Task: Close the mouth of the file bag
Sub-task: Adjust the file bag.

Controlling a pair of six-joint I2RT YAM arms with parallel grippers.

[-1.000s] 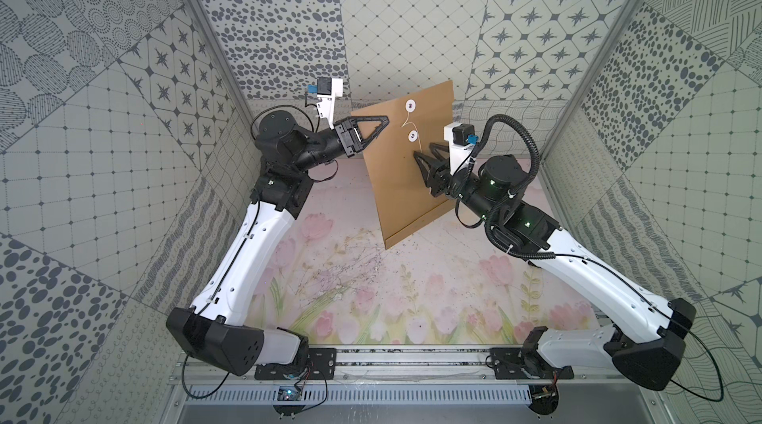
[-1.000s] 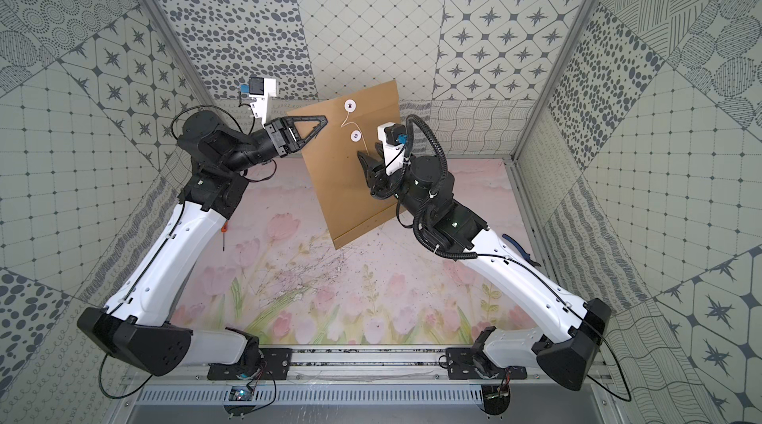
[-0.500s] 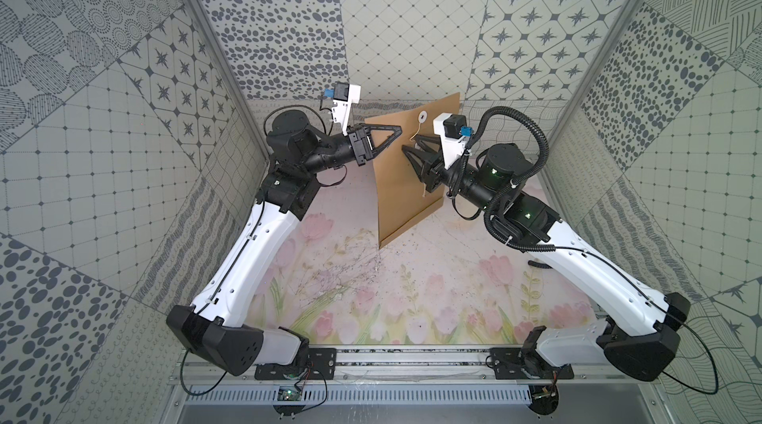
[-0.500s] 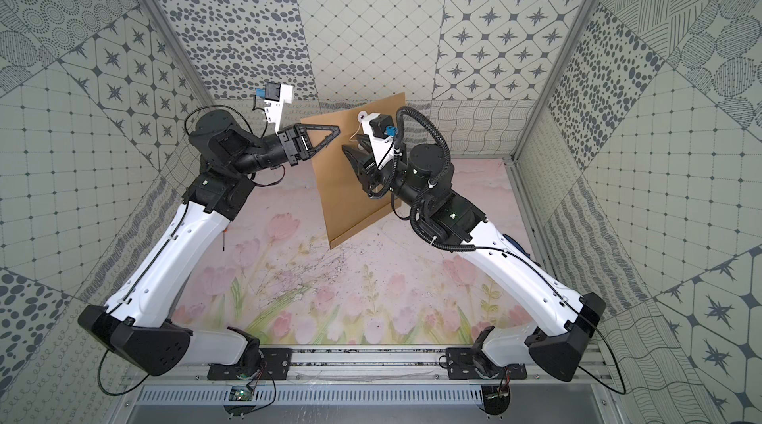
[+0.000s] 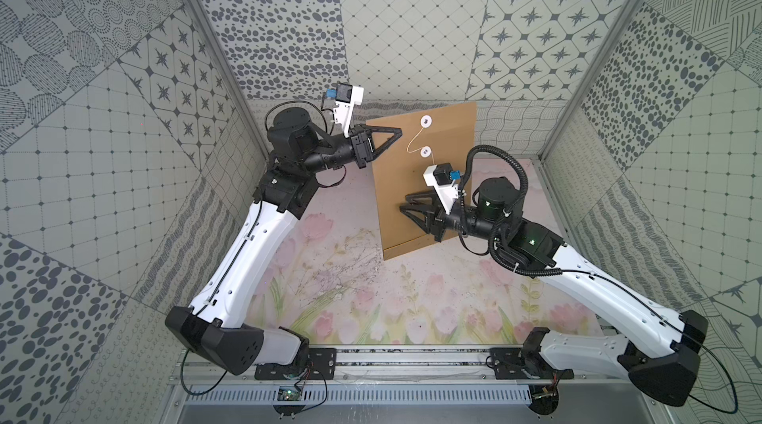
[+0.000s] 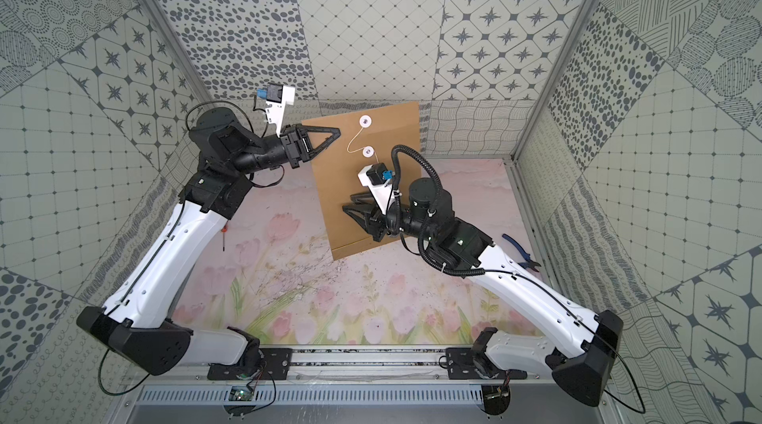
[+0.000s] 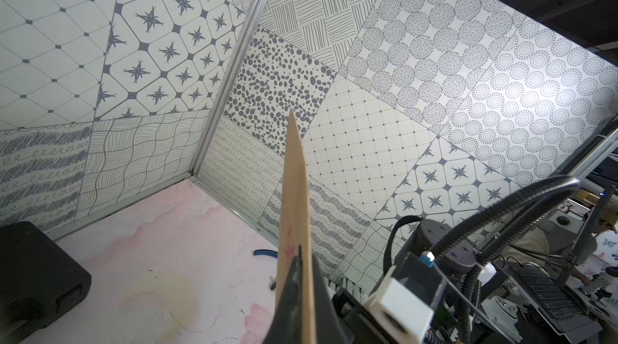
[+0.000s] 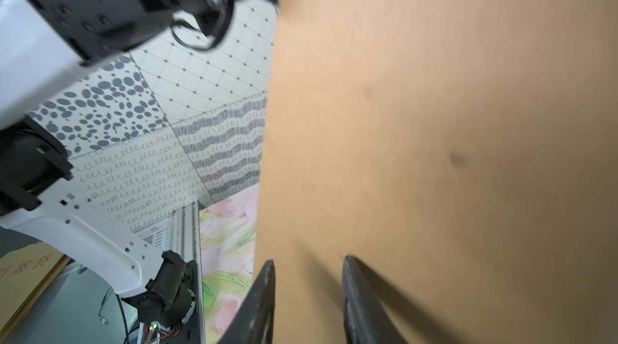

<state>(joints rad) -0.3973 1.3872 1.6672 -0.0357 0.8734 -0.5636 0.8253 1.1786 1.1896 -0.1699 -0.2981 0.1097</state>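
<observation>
The file bag (image 5: 396, 179), a flat, stiff rectangle of matte brown kraft paper, is held upright over the floral-print mat (image 5: 371, 298) near the back wall, its mouth (image 5: 449, 117) uppermost. Two round white discs sit on its face, the upper button (image 5: 426, 121) and the lower button (image 5: 425, 151), joined by a thin white string (image 5: 412, 139) sagging in a curve. The left gripper (image 5: 399, 130), with black triangular fingers, is clamped on the bag's upper side edge; the left wrist view shows the file bag (image 7: 294, 171) edge-on as a thin tan sliver. The right gripper (image 5: 403, 202) sits before the bag's smooth face, jaws apart, nothing between them
</observation>
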